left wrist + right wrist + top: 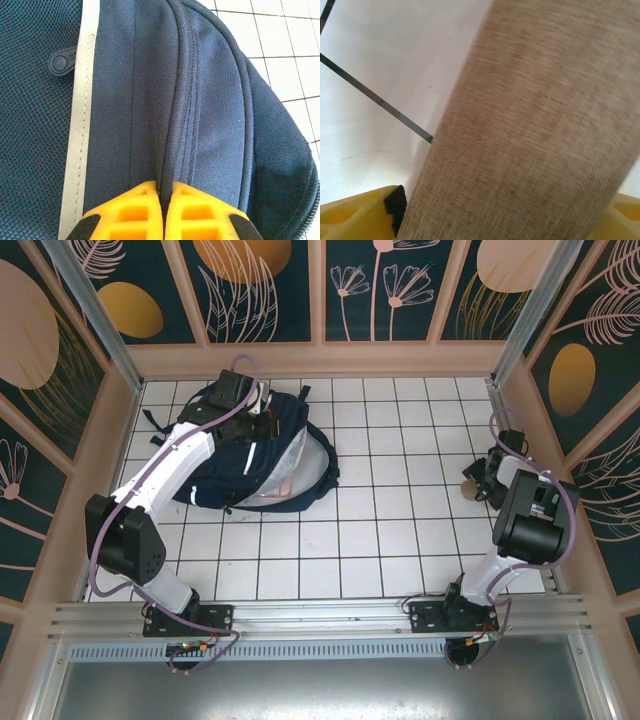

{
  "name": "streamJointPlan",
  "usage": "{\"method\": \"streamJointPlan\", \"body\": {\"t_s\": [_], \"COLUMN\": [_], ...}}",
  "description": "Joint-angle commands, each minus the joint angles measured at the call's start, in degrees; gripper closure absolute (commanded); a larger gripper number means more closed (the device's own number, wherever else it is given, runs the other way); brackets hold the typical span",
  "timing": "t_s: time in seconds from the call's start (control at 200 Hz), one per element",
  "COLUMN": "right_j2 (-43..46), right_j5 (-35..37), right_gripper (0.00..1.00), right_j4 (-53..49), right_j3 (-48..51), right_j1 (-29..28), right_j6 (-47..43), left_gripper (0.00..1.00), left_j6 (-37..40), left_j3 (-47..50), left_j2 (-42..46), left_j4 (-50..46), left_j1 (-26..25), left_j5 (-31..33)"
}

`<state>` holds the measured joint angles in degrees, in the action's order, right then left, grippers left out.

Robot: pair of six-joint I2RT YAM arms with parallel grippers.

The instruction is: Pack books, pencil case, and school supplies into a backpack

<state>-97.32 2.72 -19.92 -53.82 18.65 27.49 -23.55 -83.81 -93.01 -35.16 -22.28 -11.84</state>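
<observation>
The navy backpack [235, 465] lies at the back left of the tiled table, its mouth gaping toward the right with silvery lining showing. My left gripper [262, 412] is on its top and is shut on a dark fabric ridge of the backpack [215, 100], pinched between the yellow fingers of the left gripper [165, 189]. A pale pink patch [286, 484] inside the mouth looks like the pencil case. At the far right, my right gripper [480, 478] is closing, its fingers on both sides of the small tan roll [469, 477]. Up close the roll [530, 120] spans the right gripper [507, 215]. The books are hidden.
Wooden walls with dark flower panels close in the table on three sides. The right wall [560, 440] stands close beside the right arm. White tiles [400, 510] stretch between the backpack and the roll.
</observation>
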Motion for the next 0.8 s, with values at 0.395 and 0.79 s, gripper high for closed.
{"method": "streamJointPlan", "body": {"t_s": [0.395, 0.79], "right_j2": [5.77, 5.25], "right_j5": [-0.85, -3.31], "right_gripper": [0.60, 0.59], "right_j4": [-0.15, -0.09], "right_j3": [1.28, -7.83], "right_j1": [-12.72, -40.76], "right_j6": [1.33, 9.03], "left_gripper": [1.00, 1.00], "left_j6": [-1.86, -7.17], "left_j3": [1.11, 2.34], "left_j2": [4.18, 7.87], "left_j4": [5.25, 10.10], "left_j1": [-0.57, -0.48], "left_j5": [-0.13, 3.15]}}
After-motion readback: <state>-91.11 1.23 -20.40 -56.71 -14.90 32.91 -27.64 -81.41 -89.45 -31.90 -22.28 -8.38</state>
